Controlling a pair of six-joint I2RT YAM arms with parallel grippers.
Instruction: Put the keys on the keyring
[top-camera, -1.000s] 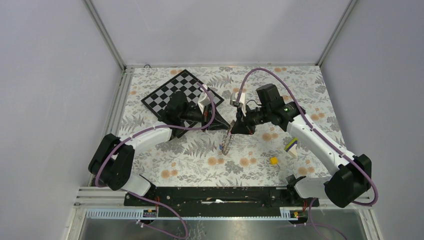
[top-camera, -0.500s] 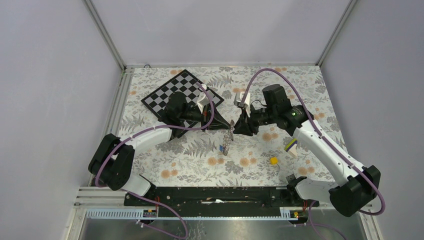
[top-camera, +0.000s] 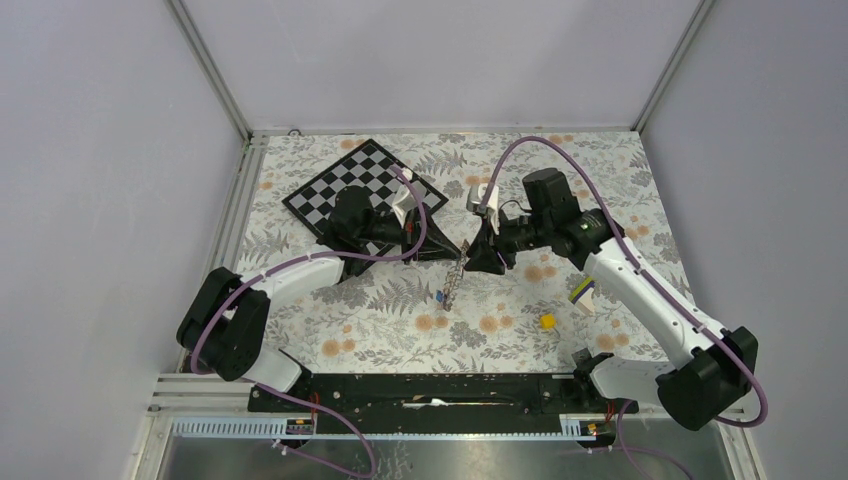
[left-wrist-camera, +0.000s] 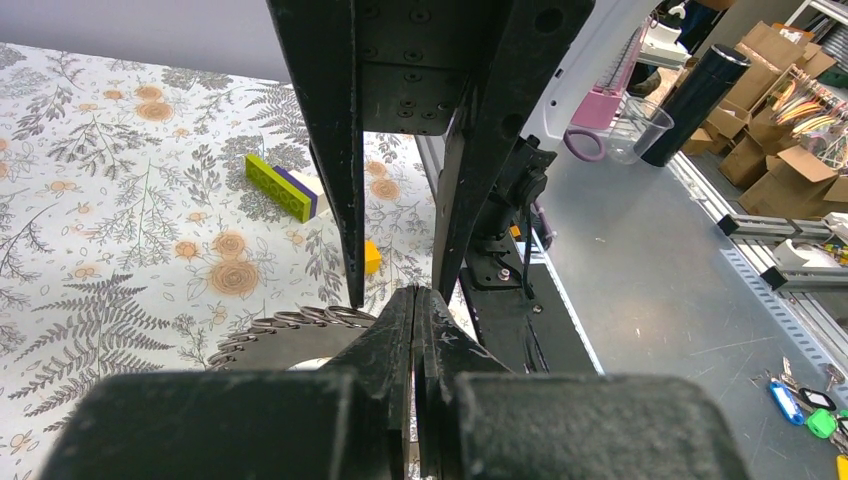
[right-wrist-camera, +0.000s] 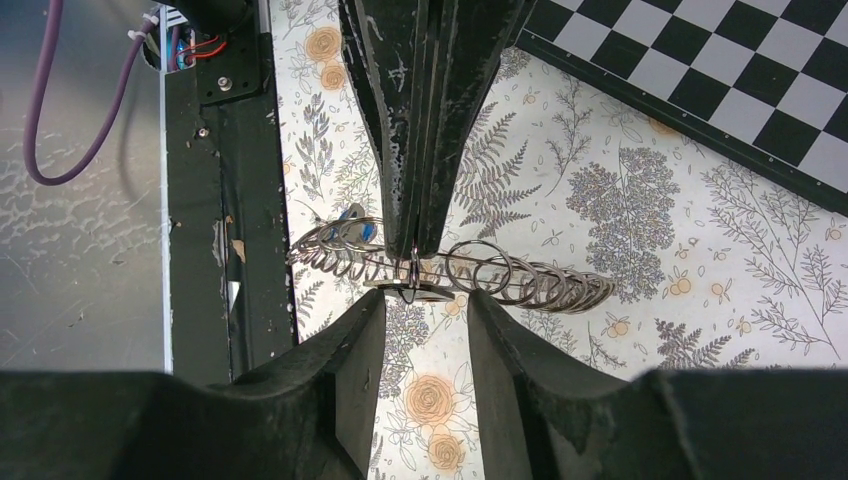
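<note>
While the left gripper (right-wrist-camera: 413, 250) pinches its jaws together on one coil of the flexible grey-silver coiled-metal keyring (right-wrist-camera: 520, 278), the loop hangs edge-on above the middle of the flower-printed table (top-camera: 380, 320), between the two arms. The right gripper (right-wrist-camera: 425, 305) stands just beside the ring on its right, jaws apart with part of the ring between their tips. A tiny bright blue oblong key (right-wrist-camera: 352, 226) sits among the coils at the ring's near end. A small dark piece just under the pinch may be the black key, but it is too small to tell. To do this step well, I judge the left arm should hold the ring steady. The right fingers should close only on a key or a single coil, squarely and slowly, since the springy loop could twist or slip free.
</note>
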